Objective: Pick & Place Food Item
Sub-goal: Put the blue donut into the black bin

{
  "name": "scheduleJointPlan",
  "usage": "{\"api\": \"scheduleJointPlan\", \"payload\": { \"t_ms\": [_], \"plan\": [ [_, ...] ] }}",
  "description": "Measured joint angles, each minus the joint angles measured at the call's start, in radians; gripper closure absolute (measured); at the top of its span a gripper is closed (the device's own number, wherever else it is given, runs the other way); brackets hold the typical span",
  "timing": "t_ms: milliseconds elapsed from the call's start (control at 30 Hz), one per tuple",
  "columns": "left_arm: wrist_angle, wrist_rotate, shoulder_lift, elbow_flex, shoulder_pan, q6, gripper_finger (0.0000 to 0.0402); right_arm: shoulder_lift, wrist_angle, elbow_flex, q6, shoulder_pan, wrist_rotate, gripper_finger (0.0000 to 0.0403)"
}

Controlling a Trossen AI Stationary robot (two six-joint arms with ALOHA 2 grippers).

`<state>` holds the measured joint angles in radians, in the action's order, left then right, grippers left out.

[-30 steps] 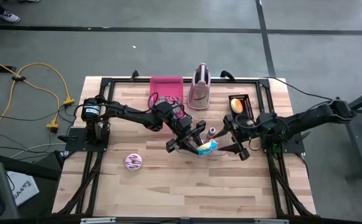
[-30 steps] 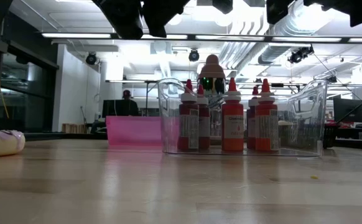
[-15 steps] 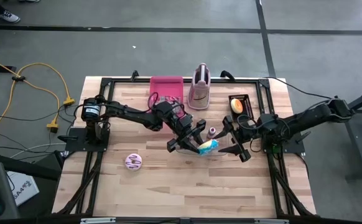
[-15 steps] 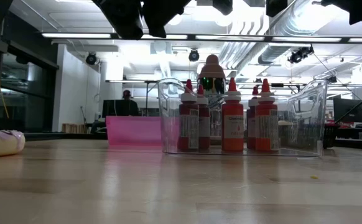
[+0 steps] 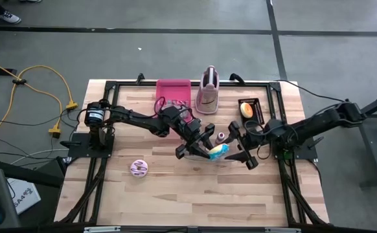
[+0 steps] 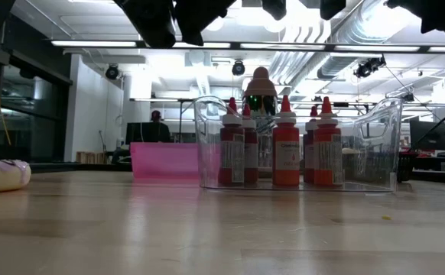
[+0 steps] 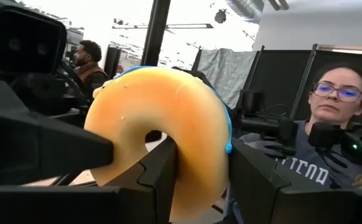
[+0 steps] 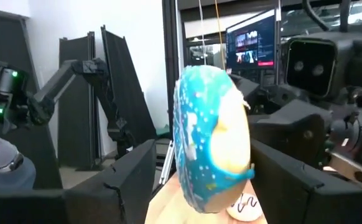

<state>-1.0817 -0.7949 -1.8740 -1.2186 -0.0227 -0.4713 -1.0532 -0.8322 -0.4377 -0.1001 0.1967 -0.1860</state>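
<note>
Left claw [image 7: 199, 180] clamps blue-iced donut [image 7: 162, 137]; right claw [image 8: 196, 180] wide open around it

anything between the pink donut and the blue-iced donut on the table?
Nothing. In the high view, only bare wood lies between the pink donut and the blue-iced donut, which the left gripper holds.

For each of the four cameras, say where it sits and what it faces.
High: overhead, straight down on table, both arms.
Low: table height, facing a clear bin of red bottles; arms overhead.
Left wrist: past left gripper shut on the doughnut.
Right wrist: past open right gripper.
Both wrist views share the doughnut, blue-iced side in the right one only.
</note>
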Motion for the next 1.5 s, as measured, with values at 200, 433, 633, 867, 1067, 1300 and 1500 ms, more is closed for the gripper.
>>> {"api": "scheduleJointPlan", "payload": {
  "t_ms": [200, 433, 633, 867, 1067, 1300, 1500],
  "plan": [
    [0.000, 0.008, 0.000, 0.000, 0.000, 0.000, 0.0273, -0.044, 0.001, -0.057, -0.008, 0.000, -0.054, 0.0172],
    [0.003, -0.006, 0.000, 0.000, 0.000, 0.000, 0.0273, -0.070, 0.024, -0.089, -0.008, 0.000, -0.060, 0.0172],
    [0.004, -0.029, 0.000, 0.000, 0.000, -0.007, 0.0273, -0.063, 0.070, -0.089, -0.012, 0.004, -0.060, 0.0172],
    [0.000, -0.057, 0.000, 0.000, 0.002, -0.027, 0.0273, -0.063, 0.087, -0.089, -0.011, 0.027, -0.057, 0.0172],
    [-0.003, -0.060, 0.000, 0.000, 0.002, -0.058, 0.0273, -0.063, 0.105, -0.089, -0.011, 0.027, -0.057, 0.0172],
    [-0.003, -0.067, 0.000, 0.000, 0.002, -0.060, 0.0273, -0.063, 0.119, -0.089, -0.011, 0.027, -0.056, 0.0204],
    [-0.004, -0.074, 0.000, 0.000, 0.002, -0.060, 0.0273, -0.063, 0.119, -0.089, -0.011, 0.027, -0.056, 0.0238]
  ]
}}
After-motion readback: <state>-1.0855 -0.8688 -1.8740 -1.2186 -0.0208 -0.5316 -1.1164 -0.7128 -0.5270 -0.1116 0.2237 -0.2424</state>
